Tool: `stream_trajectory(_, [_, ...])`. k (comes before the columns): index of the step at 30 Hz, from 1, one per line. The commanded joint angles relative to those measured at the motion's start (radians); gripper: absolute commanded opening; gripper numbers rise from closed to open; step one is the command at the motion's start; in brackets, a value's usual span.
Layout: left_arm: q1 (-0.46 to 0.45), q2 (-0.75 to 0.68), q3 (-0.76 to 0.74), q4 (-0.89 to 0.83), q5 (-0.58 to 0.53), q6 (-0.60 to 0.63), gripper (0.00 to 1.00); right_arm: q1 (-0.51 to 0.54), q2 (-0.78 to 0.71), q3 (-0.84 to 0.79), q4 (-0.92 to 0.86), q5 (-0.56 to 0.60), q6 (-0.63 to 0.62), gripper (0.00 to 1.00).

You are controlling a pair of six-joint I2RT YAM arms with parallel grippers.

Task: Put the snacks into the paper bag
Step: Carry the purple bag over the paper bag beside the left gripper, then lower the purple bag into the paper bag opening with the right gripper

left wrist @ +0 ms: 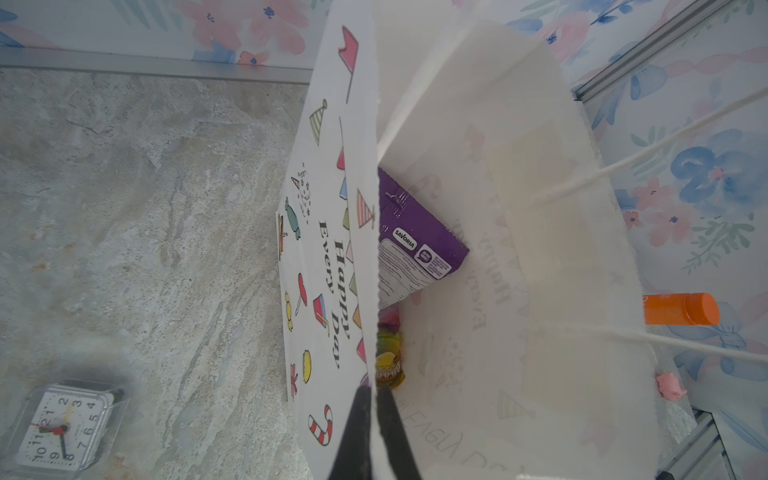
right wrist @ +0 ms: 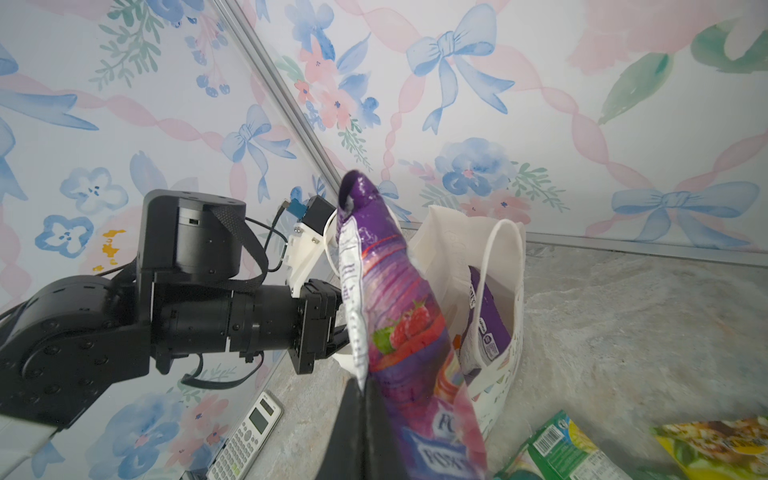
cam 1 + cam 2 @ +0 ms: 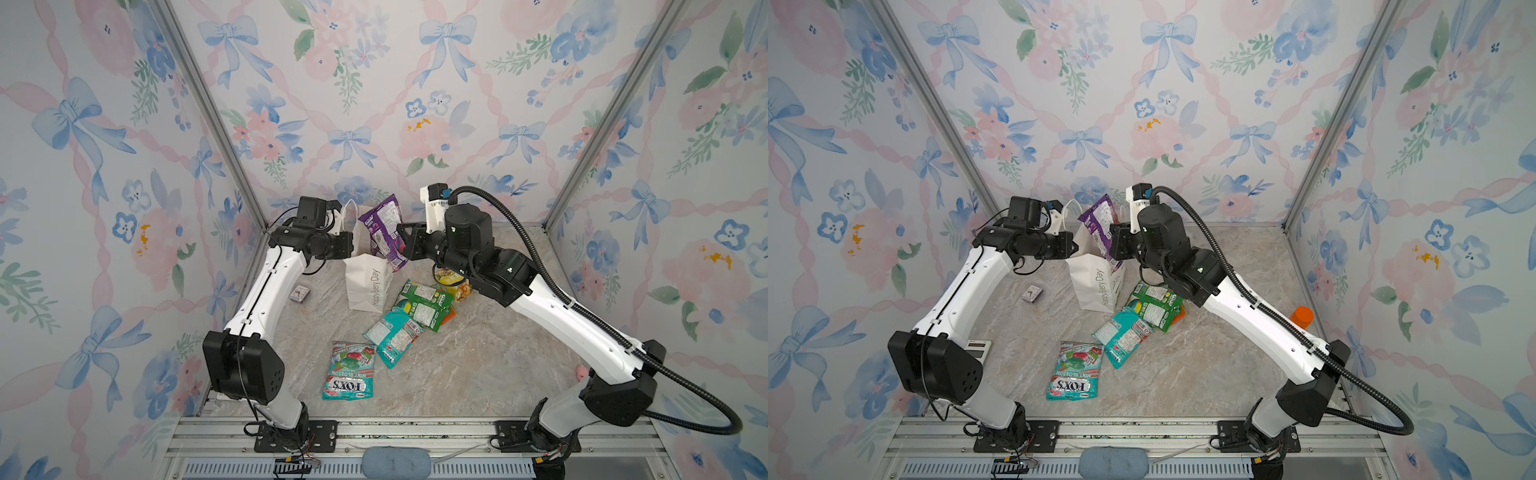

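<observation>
The white paper bag (image 3: 368, 286) (image 3: 1096, 286) stands at mid-table, mouth up. My left gripper (image 1: 374, 395) (image 3: 348, 246) is shut on the bag's near rim (image 1: 376, 291). A purple packet (image 1: 417, 232) (image 2: 486, 328) lies inside the bag. My right gripper (image 2: 365, 386) (image 3: 402, 237) is shut on the edge of a purple FOX'S Fruits packet (image 2: 395, 316) (image 3: 381, 228), which hangs upright over the bag's right side. On the table lie two teal FOX'S mint packets (image 3: 349, 372) (image 3: 392, 332), a green packet (image 3: 424, 305) and a yellow chip bag (image 3: 455, 284).
A small clock (image 3: 300, 294) (image 1: 62, 424) sits left of the bag. A white calculator (image 3: 978, 349) (image 2: 249, 436) lies by the left arm. An orange-capped bottle (image 3: 1302, 316) stands by the right wall, with a small pink object (image 3: 581, 371) near it.
</observation>
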Motion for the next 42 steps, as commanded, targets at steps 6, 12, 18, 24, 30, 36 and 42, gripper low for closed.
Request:
stream_trajectory(6, [-0.009,-0.006,-0.014,0.006,0.016,-0.007,0.00,0.016,0.120,0.162,0.121,0.062,0.003,0.00])
stream_trajectory(12, [-0.010,-0.005,-0.014,0.006,0.021,-0.008,0.00,0.018,0.232,0.298,0.104,0.100,-0.023,0.00])
stream_trajectory(18, [-0.009,-0.006,-0.014,0.007,0.027,-0.009,0.00,0.019,0.317,0.397,0.071,0.140,-0.048,0.00])
stream_trajectory(24, [-0.010,-0.008,-0.013,0.008,0.026,-0.008,0.00,0.019,0.333,0.408,0.076,0.177,-0.070,0.00])
stream_trajectory(30, [-0.010,-0.009,-0.013,0.009,0.029,-0.008,0.00,-0.001,0.319,0.379,0.083,0.194,-0.072,0.00])
stream_trajectory(36, [-0.010,-0.008,-0.013,0.010,0.030,-0.008,0.00,-0.022,0.318,0.354,0.084,0.195,-0.052,0.00])
stream_trajectory(42, [-0.010,-0.011,-0.013,0.009,0.030,-0.009,0.00,-0.034,0.321,0.327,0.084,0.211,-0.035,0.00])
